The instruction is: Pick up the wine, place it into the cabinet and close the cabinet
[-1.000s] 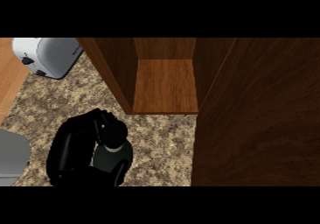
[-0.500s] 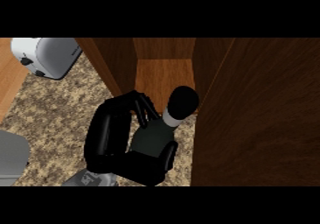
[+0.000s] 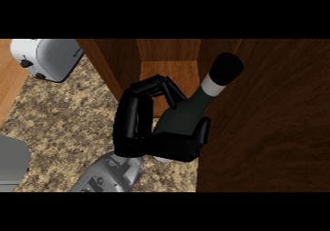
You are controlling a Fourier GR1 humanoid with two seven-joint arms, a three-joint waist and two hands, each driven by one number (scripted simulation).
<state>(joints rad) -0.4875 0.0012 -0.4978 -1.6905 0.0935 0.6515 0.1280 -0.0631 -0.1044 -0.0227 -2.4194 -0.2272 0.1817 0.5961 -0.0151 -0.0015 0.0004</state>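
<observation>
A black hand [image 3: 158,135] is showing near the middle of the head view, its grey forearm [image 3: 111,173] coming in from the lower edge. Which of the robot's 2 hands it is cannot be told for certain from this 1 view; since it enters left of centre, it is taken here as the left one. Its fingers [image 3: 154,88] are curling over the top of the wine [image 3: 194,108] and its thumb is pressing against the bottle's other side, so the hand is wrapping around the bottle's dark body. The wine is being held tilted, its black-capped neck pointing up and to the right, towards the cabinet [image 3: 167,74]. The cap is lying against the dark brown door [image 3: 274,117] that is filling the right side of the view; whether the 2 are touching cannot be told. The bottle's lower end is hidden behind the palm, with a pale patch peeking out below it.

The cabinet's opening is showing as a lighter brown floor between 2 darker wooden walls, just beyond the fingers. The bottle's neck is crossing the right edge of that opening, while its body is hanging over the speckled counter [image 3: 68,117] in front.

A white toaster [image 3: 51,58] is standing at the upper left on the counter, well apart from the hand. A grey object [image 3: 9,162] is sitting at the left edge, partly cut off by the view. A strip of light wood is running along the far left.
</observation>
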